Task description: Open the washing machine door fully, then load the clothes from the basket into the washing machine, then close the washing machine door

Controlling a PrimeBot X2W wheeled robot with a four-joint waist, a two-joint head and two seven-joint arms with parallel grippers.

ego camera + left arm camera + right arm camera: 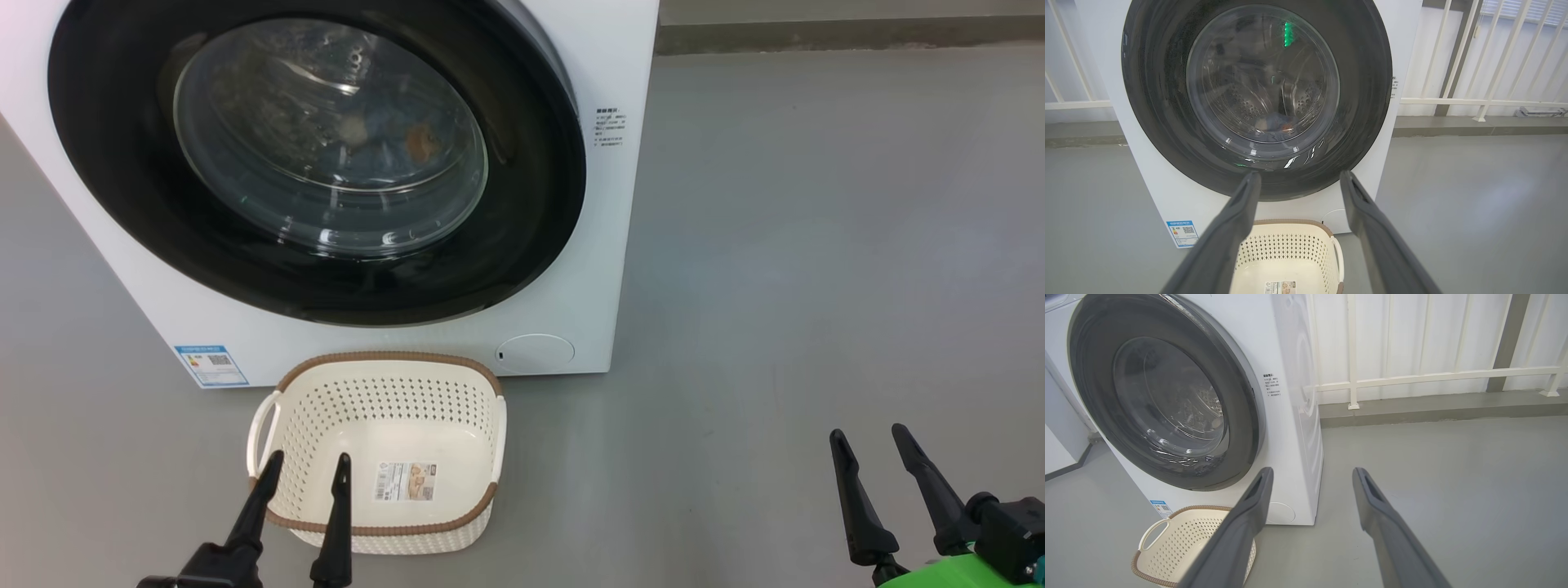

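The washing machine door (326, 139) is shut, the clothes (412, 143) behind its glass.
It fills the upper left; the basket (384, 357) sits on the floor (775, 245) at lower centre. The left tool (309, 457) over it and the right tool (867, 431) at lower right are spread wide, gripping nothing.

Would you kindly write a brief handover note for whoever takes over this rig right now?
Left gripper: open, empty, near the cream perforated plastic basket.
Right gripper: open, empty, over the grey floor.
Basket: empty, in front of the big white front-loading washing machine.
Blue and orange-brown clothes: inside, seen through the round black-rimmed glass door, which looks shut.
Done: loading, closing. Left: only confirm the latch.
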